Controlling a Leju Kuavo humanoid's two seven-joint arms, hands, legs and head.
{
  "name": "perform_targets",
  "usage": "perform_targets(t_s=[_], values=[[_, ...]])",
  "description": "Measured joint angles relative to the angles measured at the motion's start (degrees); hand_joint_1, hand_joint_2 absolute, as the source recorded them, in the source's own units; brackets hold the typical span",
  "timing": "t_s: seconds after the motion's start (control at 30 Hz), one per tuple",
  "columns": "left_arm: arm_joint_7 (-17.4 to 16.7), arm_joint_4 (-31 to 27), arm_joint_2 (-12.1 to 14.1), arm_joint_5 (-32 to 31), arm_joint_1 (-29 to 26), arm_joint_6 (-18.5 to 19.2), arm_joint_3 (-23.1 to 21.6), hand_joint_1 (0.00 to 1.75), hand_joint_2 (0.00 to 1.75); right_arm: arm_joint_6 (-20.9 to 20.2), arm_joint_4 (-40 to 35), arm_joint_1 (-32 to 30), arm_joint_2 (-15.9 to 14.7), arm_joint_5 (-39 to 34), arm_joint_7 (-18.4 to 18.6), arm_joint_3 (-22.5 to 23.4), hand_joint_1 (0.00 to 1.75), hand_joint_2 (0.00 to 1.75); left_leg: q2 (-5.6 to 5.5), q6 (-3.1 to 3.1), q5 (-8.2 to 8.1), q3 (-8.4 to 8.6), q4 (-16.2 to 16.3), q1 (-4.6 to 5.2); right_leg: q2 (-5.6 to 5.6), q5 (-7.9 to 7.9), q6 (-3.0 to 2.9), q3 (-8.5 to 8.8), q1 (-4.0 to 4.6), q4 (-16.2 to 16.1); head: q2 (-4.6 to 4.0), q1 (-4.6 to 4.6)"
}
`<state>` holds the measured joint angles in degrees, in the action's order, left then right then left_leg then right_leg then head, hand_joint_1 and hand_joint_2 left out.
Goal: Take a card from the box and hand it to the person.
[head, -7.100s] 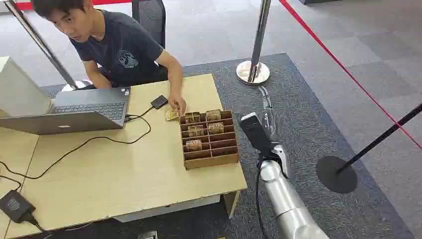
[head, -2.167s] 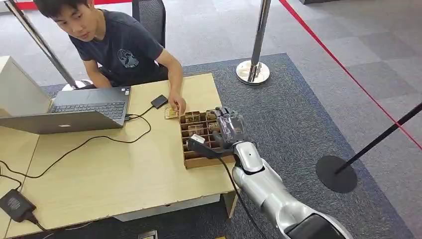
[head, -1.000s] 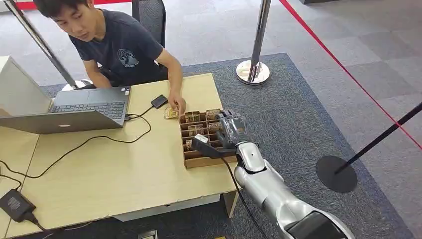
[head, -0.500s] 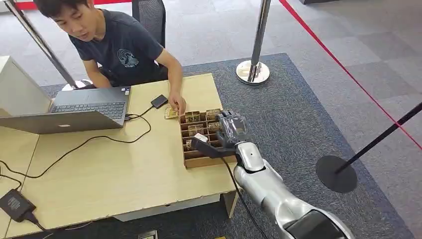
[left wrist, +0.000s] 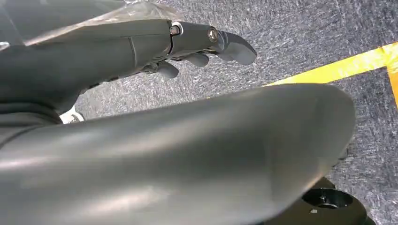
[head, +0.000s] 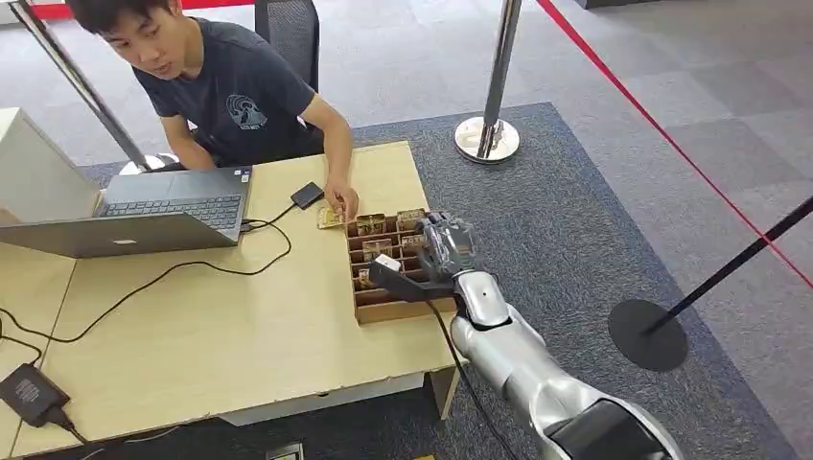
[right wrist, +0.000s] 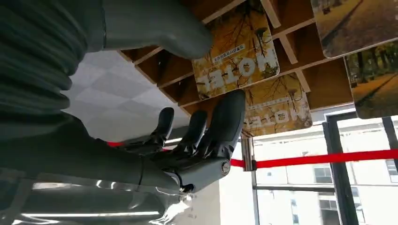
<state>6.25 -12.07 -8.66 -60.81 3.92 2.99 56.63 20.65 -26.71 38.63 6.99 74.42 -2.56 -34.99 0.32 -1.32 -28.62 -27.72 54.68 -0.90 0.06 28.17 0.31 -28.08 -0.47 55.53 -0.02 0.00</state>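
The right robot hand [head: 443, 247] hovers over the box [head: 400, 264] at the table's [head: 240, 335] edge, thumb and fingers [right wrist: 225, 126] apart around an upright card [right wrist: 237, 58] and gripping nothing yet. Closing off-centre could snag a divider or pinch 2 cards, tipping the box. The left robot hand [left wrist: 155, 47] hangs empty, fingers loosely apart.

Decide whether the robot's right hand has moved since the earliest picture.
Yes. The right hand has swung from beside the table to over the card box.

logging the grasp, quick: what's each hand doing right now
Left hand: open, holding nothing.
Right hand: fingers at a card in the box; grip cannot be told.
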Motion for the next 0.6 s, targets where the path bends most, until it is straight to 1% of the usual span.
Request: perform_targets(t_s=[0.17,0.2,0.23,0.3,0.37,0.4,0.47,0.53,0.6], values=[[0.0,0.0,0.0,0.0,0.0,0.0,0.0,0.00,0.00,-0.3,0.4,0.3,0.0,0.0,0.0,0.1,0.89,1.75,0.00,0.04,0.04,-0.01,0.0,0.00,0.00,-0.03,0.02,0.00,0.00,0.0,0.00,0.00],[0.0,0.0,0.0,0.0,0.0,0.0,0.0,0.00,0.00,-0.3,0.5,0.4,0.0,0.0,0.0,0.1,0.94,1.75,0.00,0.04,0.05,-0.02,0.0,0.00,0.00,-0.03,0.02,-0.01,0.00,0.0,0.00,0.00],[0.0,0.0,0.0,0.0,0.0,0.0,0.0,0.00,0.00,-0.3,0.7,0.4,0.0,0.0,0.0,0.1,1.05,1.75,0.00,0.04,0.05,-0.02,0.0,0.00,0.00,-0.03,0.02,-0.01,0.00,0.0,0.00,0.00],[0.0,0.0,0.0,0.0,0.0,0.0,0.0,0.00,0.00,-0.3,0.9,0.5,0.1,0.0,0.0,0.1,1.12,1.75,0.00,0.04,0.05,-0.02,0.0,0.00,0.00,-0.04,0.01,-0.01,0.00,0.0,0.00,0.00],[0.0,0.0,0.0,0.0,0.0,0.0,0.0,0.00,0.00,-0.3,1.0,0.8,0.2,0.0,0.0,0.2,1.12,1.75,0.00,0.03,0.05,-0.02,0.0,0.00,0.00,-0.04,0.01,-0.01,0.00,0.0,0.00,0.02],[0.0,0.0,0.0,0.0,0.0,0.0,0.0,0.00,0.00,-0.3,1.1,0.9,0.2,0.0,0.0,0.3,1.15,1.75,0.00,0.03,0.06,-0.02,0.0,0.00,0.00,-0.04,0.01,-0.01,0.00,0.0,0.00,0.02],[0.0,0.0,0.0,0.0,0.0,0.0,0.0,0.00,0.00,-0.3,1.3,1.1,0.2,0.0,-0.1,0.3,1.15,1.75,0.00,0.03,0.05,-0.02,0.0,0.00,0.00,-0.04,0.01,-0.02,0.00,0.0,0.00,0.00],[0.0,0.0,0.0,0.0,0.0,0.0,0.0,0.00,0.00,-0.3,1.5,1.2,0.3,0.0,-0.3,0.3,1.10,1.75,0.00,0.03,0.06,-0.02,0.0,0.00,0.00,-0.04,0.01,-0.02,0.00,0.0,0.00,0.00],[0.0,0.0,0.0,0.0,0.0,0.0,0.0,0.00,0.00,-0.3,1.7,1.3,0.3,0.1,-0.6,0.3,1.12,1.75,0.00,0.03,0.05,-0.02,0.0,0.00,0.00,-0.04,0.01,-0.02,0.00,0.0,0.00,0.00]])
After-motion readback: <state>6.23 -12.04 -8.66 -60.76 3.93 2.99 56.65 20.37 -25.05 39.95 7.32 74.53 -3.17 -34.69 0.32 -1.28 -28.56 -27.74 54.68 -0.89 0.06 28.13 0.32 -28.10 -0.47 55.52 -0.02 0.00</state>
